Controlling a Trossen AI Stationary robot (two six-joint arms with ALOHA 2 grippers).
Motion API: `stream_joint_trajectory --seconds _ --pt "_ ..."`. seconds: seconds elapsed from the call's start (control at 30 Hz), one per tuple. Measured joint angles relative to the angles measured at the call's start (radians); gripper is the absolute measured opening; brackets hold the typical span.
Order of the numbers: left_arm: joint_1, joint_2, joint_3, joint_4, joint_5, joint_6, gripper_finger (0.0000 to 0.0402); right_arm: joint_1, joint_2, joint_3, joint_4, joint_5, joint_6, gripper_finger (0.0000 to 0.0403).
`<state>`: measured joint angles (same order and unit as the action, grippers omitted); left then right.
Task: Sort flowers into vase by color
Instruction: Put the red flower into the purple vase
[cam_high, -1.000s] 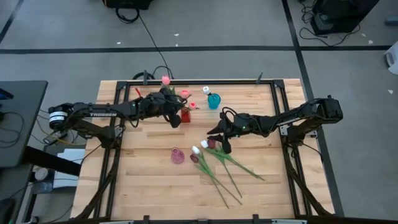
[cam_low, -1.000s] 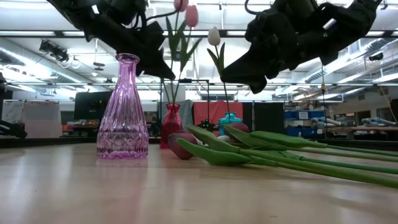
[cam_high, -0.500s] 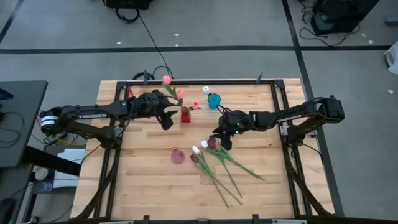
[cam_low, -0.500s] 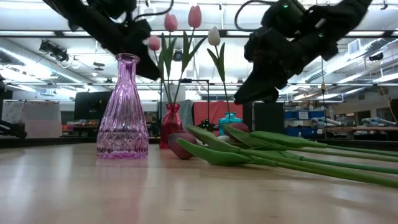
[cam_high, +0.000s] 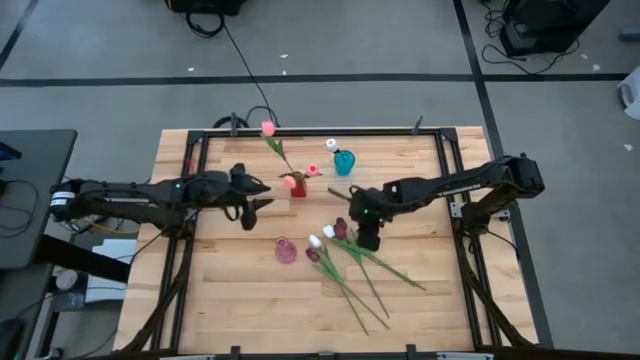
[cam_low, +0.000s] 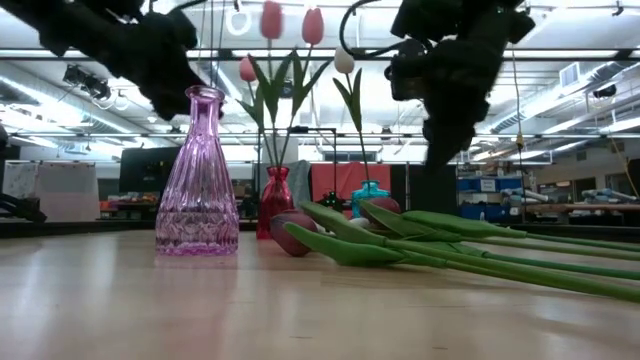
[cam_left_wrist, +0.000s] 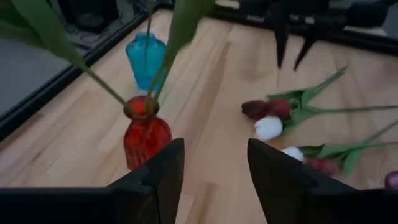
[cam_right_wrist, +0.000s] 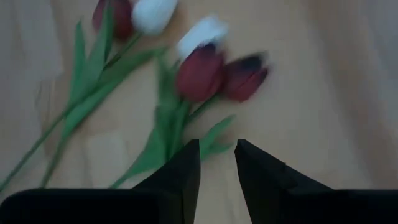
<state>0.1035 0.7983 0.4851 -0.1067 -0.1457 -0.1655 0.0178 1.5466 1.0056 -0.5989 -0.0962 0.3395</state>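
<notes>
A red vase holds three pink flowers. Next to it, a blue vase holds one white flower. A clear purple vase stands nearer the front. Several white and maroon flowers lie flat on the table, stems running toward the near right. My left gripper is open, to the left of the red vase and clear of it. My right gripper points down over the lying heads, open, with nothing between its fingers.
A black metal frame runs round the wooden table top. Bare wood lies at the near left and far right. The lying stems stretch across the near right part.
My left gripper has let go of a pink flower, which now stands in the red vase with the two others. It has then drawn back toward the table's left edge. My right gripper has tipped to point straight down over the lying flowers.
</notes>
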Motion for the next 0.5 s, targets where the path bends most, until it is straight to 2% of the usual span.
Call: stream_joint_trajectory --seconds 0.1,0.3,0.5 --pt "-0.011 -0.058 -0.027 0.016 -0.003 0.000 0.0181 0.042 0.014 0.001 -0.007 -0.051 0.026 0.0118" --pt "-0.019 -0.149 -0.048 -0.006 -0.008 0.005 0.0181 0.109 0.025 -0.009 -0.063 -0.085 0.153 0.0130" --pt "-0.053 -0.244 -0.048 -0.102 0.021 -0.009 0.0181 0.162 0.026 -0.050 -0.045 -0.070 0.248 0.0131"
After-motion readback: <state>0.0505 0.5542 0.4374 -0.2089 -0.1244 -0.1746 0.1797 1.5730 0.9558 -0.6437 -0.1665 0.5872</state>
